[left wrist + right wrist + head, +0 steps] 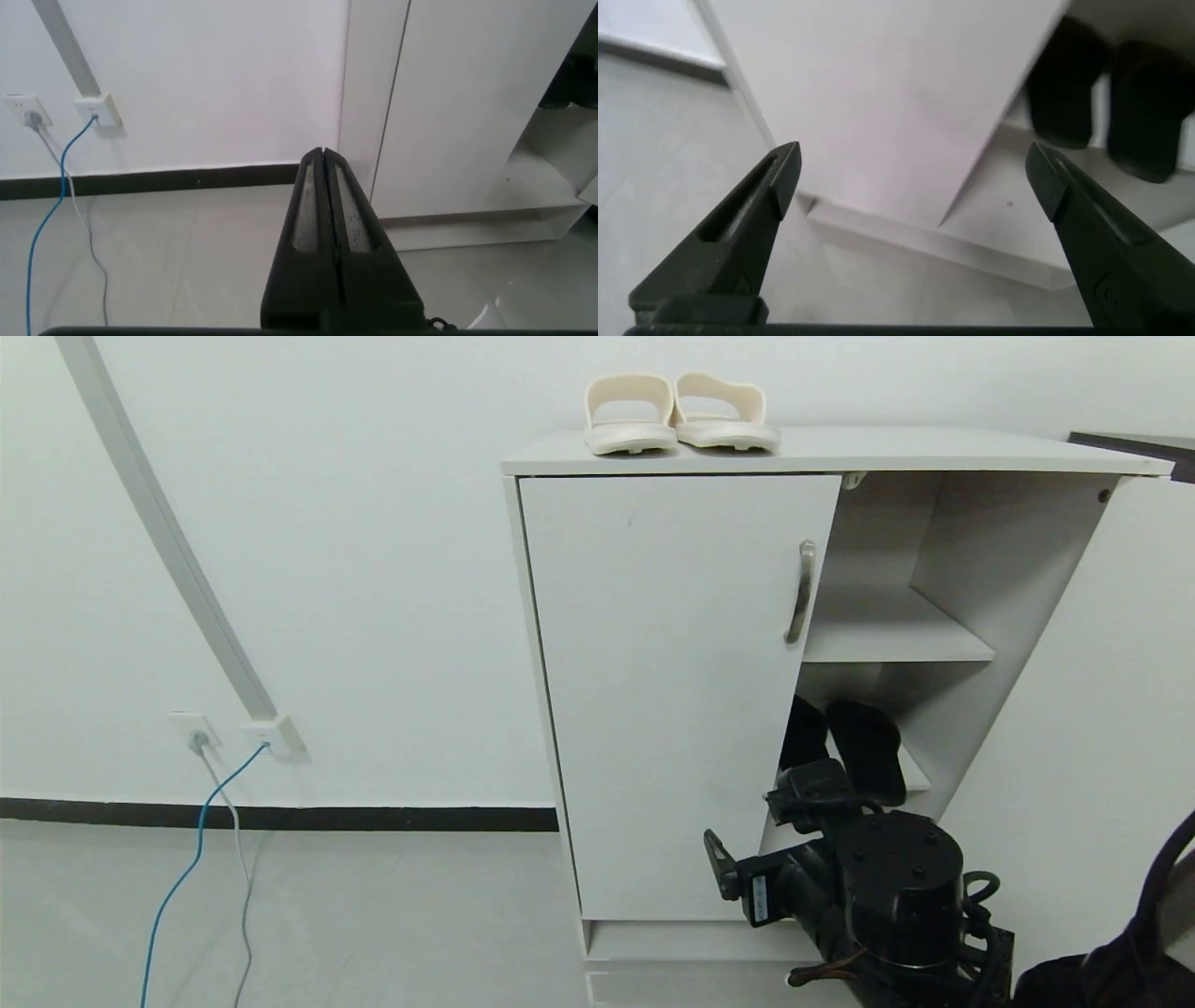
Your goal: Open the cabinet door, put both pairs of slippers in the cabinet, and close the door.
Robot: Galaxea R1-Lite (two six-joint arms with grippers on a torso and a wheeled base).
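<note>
Right hand point(758, 829) released, fingers point(738, 224) spread wide, nothing between them. It sits low, just in front of the bottom corner of the left door point(672, 691) on the handle side, aimed at the cabinet point(934, 450). The right arm comes in from the lower right with the forearm roughly level. One finger is out over the door face and the other is nearer the opening. In the right wrist view the door's lower edge runs between the fingers, with the black slippers point(864, 747) just past it.

Left hand point(322, 163) clenched, fingers pressed flat together, holding nothing. It hangs low over the floor point(187, 252), pointing at the wall point(206, 84) and the cabinet's left side, well apart from both pairs.

Left door shut, handle point(801, 590) upright at its right edge. Right door point(1092, 728) swung wide open. Black slippers side by side on the lower shelf point(920, 775), partly hidden by the shut door and the arm. Upper shelf point(887, 639) above them. Cream slippers point(680, 415) side by side on the cabinet top, toward its left end.

Two sockets point(233, 728) on the wall left of the cabinet. Blue cable point(177, 877) and grey cable point(245, 877) trail down to the floor.
</note>
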